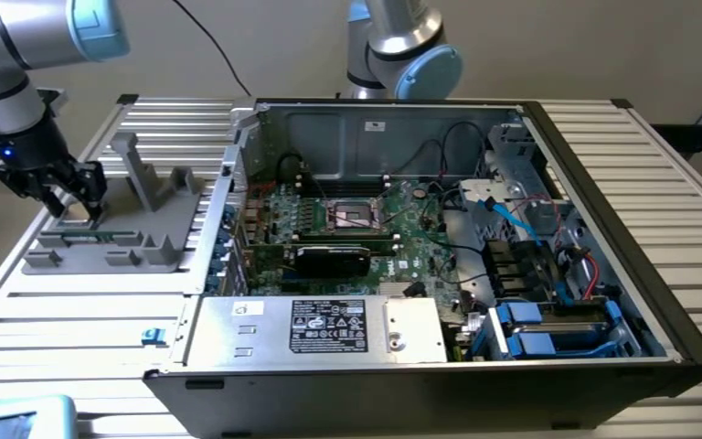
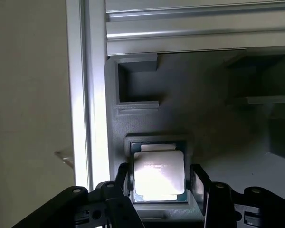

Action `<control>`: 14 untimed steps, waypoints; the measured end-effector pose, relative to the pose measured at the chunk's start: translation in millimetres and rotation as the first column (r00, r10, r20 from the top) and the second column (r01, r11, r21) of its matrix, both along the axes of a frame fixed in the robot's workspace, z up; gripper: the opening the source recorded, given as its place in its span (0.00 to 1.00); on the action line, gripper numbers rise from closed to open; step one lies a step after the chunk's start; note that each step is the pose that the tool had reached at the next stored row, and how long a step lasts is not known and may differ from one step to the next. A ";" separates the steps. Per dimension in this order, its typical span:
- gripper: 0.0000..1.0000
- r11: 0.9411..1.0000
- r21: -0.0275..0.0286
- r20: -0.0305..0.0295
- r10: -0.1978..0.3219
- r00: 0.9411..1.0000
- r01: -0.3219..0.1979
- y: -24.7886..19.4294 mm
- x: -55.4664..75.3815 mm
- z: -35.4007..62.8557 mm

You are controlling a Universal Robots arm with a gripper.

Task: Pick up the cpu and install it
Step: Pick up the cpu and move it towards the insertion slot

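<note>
A: In what state is the tool (image 1: 69,199) found?

B: It is seen opened wide, and nothing is held by it. In the wrist view the tool (image 2: 159,168) is set astride the cpu (image 2: 158,173), with one of the fingers (image 2: 123,173) placed on each side of the chip. Whether the chip's edges are touched by the pads cannot be told. No grip on it is shown.

A: And where is the cpu kept?

B: It is seated flat, metal top upward, in a square recess of the grey fixture (image 2: 147,118). It lies directly beneath the tool and between its fingers. It has not been lifted.

A: How much of the task may be counted as done?

B: Very little, it is judged. Only the approach can be called complete, since the chip is bracketed by the open fingers. The grasp, the lift, the carry and the seating are all left to be done. The socket (image 1: 354,215) is seen inside the computer case (image 1: 364,137), well apart from the tool, on the far side of the fixture from it.

A: How is the arm posed?

B: The arm (image 1: 10,55) is reached in from above. Its wrist is turned straight down, so the tool is held upright with its fingertips low over the fixture. The fixture is stood on the slatted surface (image 1: 83,320), just beside the case.
</note>
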State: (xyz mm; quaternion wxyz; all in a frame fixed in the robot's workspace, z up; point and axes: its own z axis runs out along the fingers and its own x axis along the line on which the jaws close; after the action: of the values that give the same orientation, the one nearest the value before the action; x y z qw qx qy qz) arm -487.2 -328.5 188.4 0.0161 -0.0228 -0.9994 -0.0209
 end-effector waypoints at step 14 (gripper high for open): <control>0.55 1.000 0.004 0.000 0.000 1.000 0.000 0.0 0.0 -1.8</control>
State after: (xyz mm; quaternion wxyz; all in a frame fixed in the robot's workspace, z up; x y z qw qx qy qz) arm -487.2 -328.5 186.6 0.0162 -0.0227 -0.9993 -0.0229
